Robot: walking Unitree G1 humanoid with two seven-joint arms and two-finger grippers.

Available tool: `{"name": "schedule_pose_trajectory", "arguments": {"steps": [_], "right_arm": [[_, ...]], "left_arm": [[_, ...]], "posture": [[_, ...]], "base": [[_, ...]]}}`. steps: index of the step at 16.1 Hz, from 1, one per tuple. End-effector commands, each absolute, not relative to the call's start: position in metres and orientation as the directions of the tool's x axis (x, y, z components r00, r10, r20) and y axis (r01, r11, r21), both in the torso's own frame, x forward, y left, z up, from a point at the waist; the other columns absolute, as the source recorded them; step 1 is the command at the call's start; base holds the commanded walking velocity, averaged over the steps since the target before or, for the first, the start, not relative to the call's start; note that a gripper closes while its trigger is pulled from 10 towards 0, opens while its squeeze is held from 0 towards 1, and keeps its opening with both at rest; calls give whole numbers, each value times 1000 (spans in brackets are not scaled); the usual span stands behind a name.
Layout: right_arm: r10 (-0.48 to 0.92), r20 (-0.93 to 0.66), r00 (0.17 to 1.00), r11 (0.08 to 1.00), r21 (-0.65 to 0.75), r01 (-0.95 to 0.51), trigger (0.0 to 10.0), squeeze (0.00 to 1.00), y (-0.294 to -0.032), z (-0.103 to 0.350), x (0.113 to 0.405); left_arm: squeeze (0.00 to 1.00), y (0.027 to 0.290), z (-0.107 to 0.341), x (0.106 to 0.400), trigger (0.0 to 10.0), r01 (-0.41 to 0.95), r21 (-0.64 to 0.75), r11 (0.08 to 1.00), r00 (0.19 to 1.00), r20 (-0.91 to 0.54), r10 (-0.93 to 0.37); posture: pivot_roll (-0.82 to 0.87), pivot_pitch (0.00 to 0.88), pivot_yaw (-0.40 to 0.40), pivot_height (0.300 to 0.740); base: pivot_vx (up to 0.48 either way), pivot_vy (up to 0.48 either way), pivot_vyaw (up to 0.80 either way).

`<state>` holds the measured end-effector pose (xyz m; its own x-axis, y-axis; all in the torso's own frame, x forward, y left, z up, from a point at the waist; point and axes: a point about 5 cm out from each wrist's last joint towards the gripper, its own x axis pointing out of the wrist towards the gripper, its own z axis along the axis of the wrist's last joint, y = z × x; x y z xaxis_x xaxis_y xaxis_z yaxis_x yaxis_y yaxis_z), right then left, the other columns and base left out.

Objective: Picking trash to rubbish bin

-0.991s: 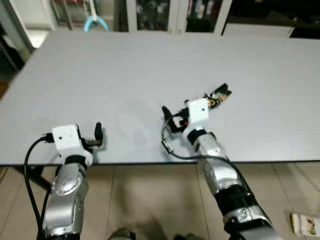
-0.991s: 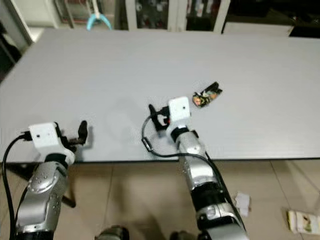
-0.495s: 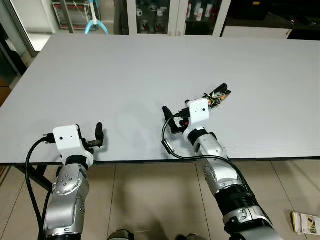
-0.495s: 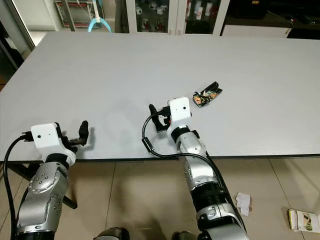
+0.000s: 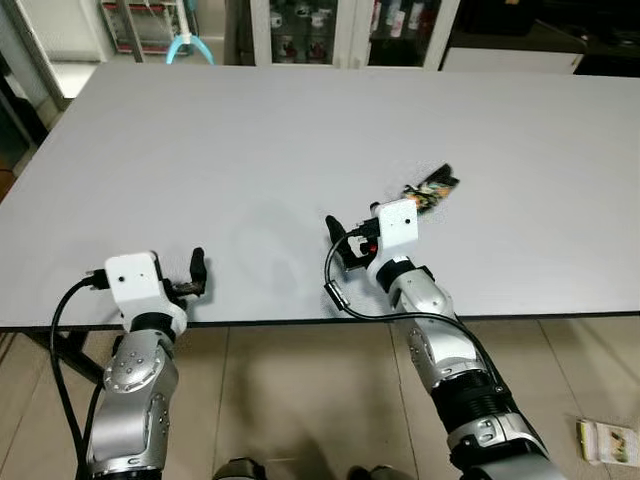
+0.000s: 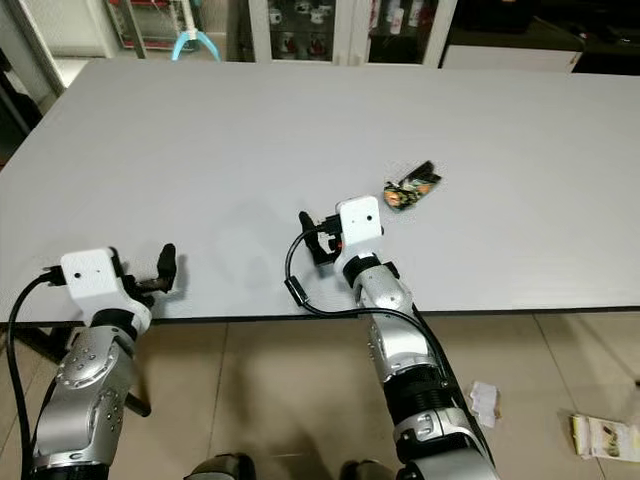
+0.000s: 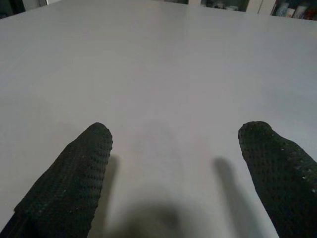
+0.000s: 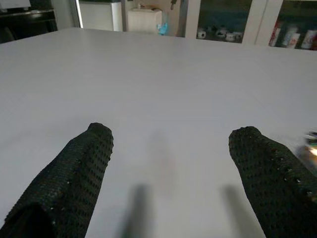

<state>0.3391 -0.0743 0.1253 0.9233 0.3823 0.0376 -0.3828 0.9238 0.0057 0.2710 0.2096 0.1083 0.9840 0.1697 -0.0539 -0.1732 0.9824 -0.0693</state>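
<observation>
Wrapper [image 6: 411, 187] on the table [image 6: 250, 130], ahead and to the right of our right gripper [image 8: 168, 163], not touching

Right gripper fingers [image 8: 81, 168] spread wide over bare tabletop, holding nothing; wrapper just at the edge of its wrist view. Our left gripper [image 7: 173, 173] near the table's front edge, well apart from the wrapper, equally wide open and empty

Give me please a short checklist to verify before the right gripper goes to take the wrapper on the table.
1. Right gripper open and empty: ok.
2. Crumpled wrapper lying free on the grey table: ok.
3. Wrapper between the right fingers: not ok, it sits off to one side at the wrist view's edge.
4. Left gripper open, away from the wrapper: ok.
5. Rubbish bin located: cannot tell.
</observation>
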Motion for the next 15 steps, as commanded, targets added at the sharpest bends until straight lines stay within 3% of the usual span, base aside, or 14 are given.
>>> {"name": "schedule_pose_trajectory", "arguments": {"steps": [1,15], "right_arm": [[378,37,925,926,1,-378,10000,0,-78,126,339],[383,28,923,924,-4,-383,10000,0,-78,124,337]], "left_arm": [[0,208,106,270,10000,-177,-77,981,983,-71,172],[0,208,102,269,10000,-183,-81,980,981,-85,176]], "posture": [[8,105,-22,740],[4,112,-25,740]], "base": [[0,-398,0],[0,-369,0]]}}
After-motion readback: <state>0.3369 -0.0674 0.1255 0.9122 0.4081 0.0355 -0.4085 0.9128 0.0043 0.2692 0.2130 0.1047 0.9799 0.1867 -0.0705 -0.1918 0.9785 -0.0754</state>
